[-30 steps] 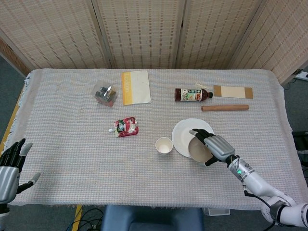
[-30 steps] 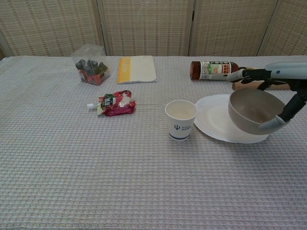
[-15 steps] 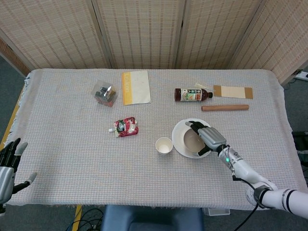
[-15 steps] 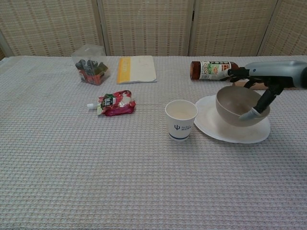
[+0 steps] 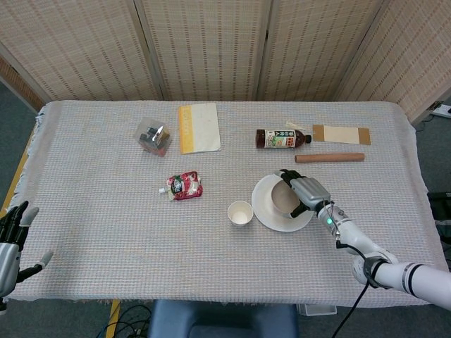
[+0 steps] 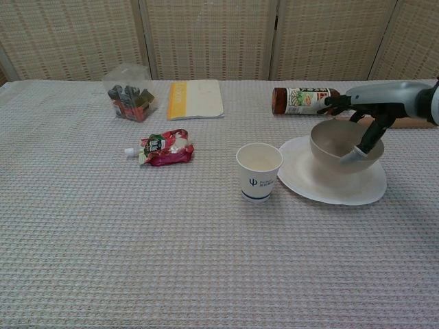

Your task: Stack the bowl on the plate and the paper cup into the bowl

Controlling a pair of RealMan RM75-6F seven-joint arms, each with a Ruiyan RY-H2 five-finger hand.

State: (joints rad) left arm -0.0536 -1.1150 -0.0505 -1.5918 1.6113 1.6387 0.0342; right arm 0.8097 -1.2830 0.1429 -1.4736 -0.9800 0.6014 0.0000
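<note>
A beige bowl [image 6: 336, 145] is held just above the white plate [image 6: 309, 185], toward its far side. My right hand [image 6: 367, 116] grips the bowl's right rim, thumb outside and fingers over the top; in the head view the right hand [image 5: 305, 191] covers much of the bowl [image 5: 282, 200] above the plate [image 5: 266, 215]. A white paper cup [image 6: 258, 171] stands upright just left of the plate, seen from above as the cup [image 5: 240, 213]. My left hand [image 5: 13, 243] hovers off the table's near left corner, fingers spread, holding nothing.
A red pouch [image 5: 184, 186] lies left of the cup. Further back are a clear packet of dark items [image 5: 153, 136], a yellow-edged booklet [image 5: 199, 127], a brown bottle [image 5: 282, 138] on its side, a wooden stick [image 5: 329, 158] and a flat card [image 5: 341, 134].
My right hand carried the bowl from the plate's near right edge up and inward, and is lowering it toward the plate. The left hand stayed about where it was at the frame's edge.
</note>
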